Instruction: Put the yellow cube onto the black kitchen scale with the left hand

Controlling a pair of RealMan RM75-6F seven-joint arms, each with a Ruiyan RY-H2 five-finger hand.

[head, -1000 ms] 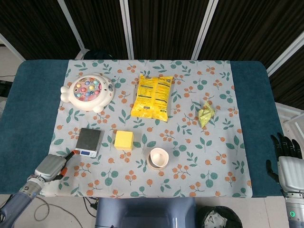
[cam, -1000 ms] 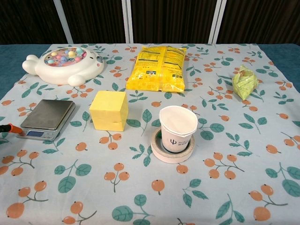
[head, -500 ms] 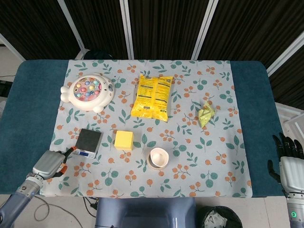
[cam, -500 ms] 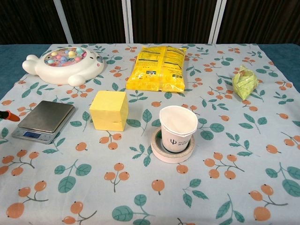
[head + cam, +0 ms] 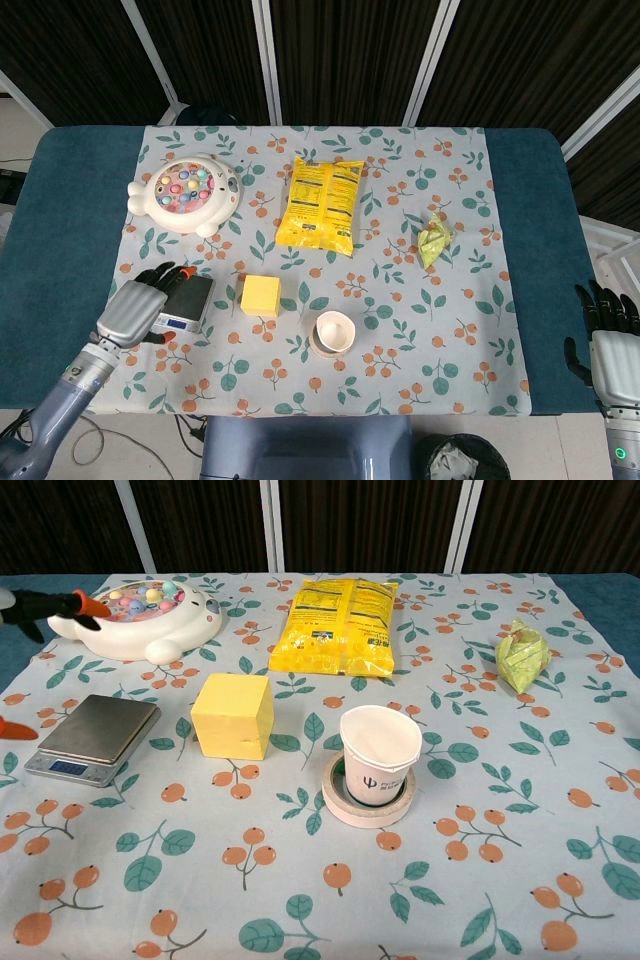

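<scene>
So the left hand sits at the lower left of the head view, fingers spread and holding nothing, fingertips just over the left edge of the black kitchen scale. Yellow cube is on the table just right of the scale, untouched. Right hand is at the lower right edge, fingers apart, empty.
</scene>
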